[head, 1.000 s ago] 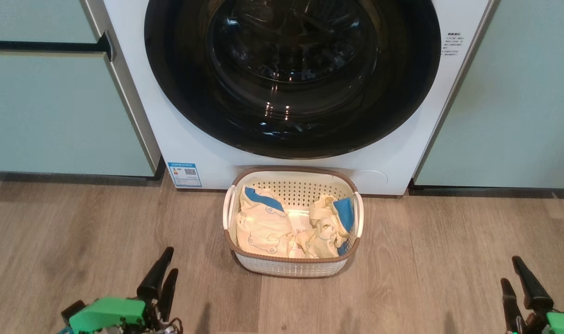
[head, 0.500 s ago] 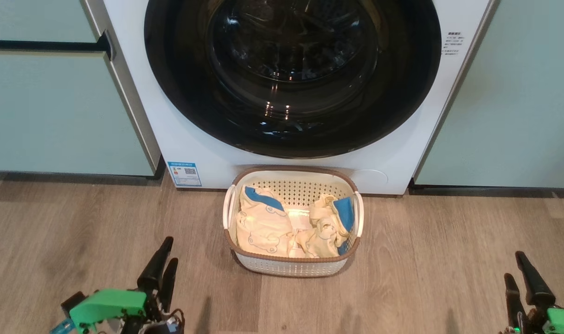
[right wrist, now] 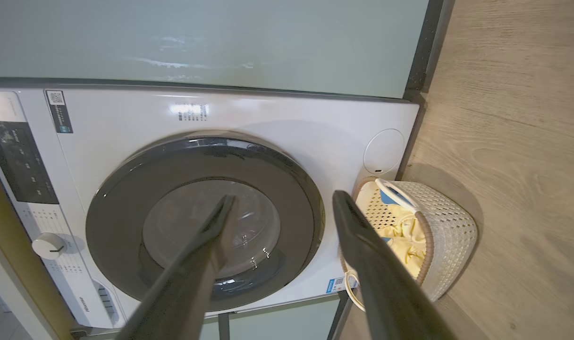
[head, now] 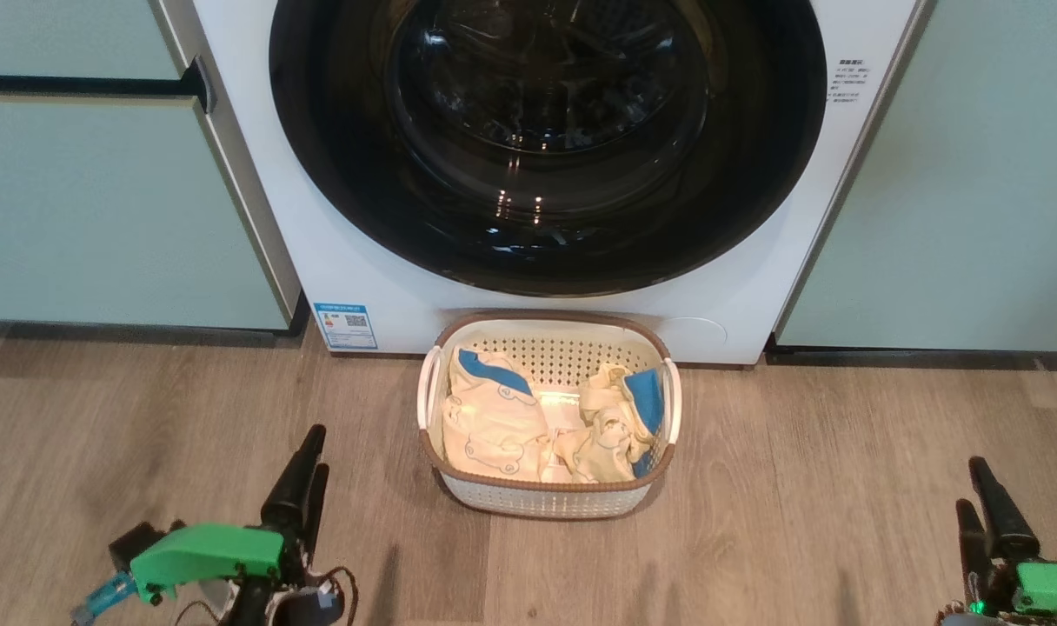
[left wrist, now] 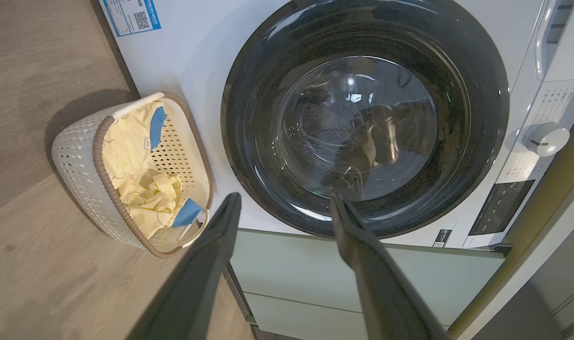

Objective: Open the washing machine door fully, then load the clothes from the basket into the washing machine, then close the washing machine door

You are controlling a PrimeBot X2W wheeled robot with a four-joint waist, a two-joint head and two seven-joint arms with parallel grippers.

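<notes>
Left gripper [head: 318, 448]: lower left of frame, 2 fingers pointing up, spread wide, empty.
Right gripper [head: 970, 482]: lower right, same pose, empty.
Washing machine door [head: 546, 148]: upper centre, closed.
Basket [head: 546, 502]: centre, holding clothes [head: 494, 422].

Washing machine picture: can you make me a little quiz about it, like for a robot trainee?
1. True or false: the washing machine door is shut.
2. Where are the clothes? A) in the basket B) on the floor C) inside the drum
3. Fill in the blank: the left end effector and right end effector are both ____, holding nothing.
Key: 1 true; 2 A; 3 open.
</notes>
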